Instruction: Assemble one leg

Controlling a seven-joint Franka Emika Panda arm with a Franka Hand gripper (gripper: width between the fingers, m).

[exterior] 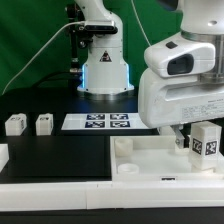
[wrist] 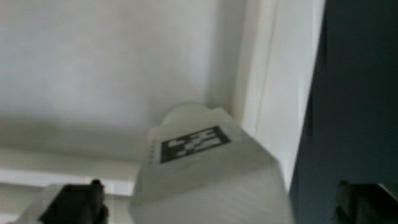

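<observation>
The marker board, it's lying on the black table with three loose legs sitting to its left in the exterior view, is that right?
Not quite: the exterior view shows two loose legs, one and another, on the exterior view's left of the marker board, not three. The board does lie flat on the black table.

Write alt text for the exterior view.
The gripper holds a leg upright over the white tray-like piece at the exterior view's right. Two more legs stand on the black table at its left, the marker board between.
</observation>
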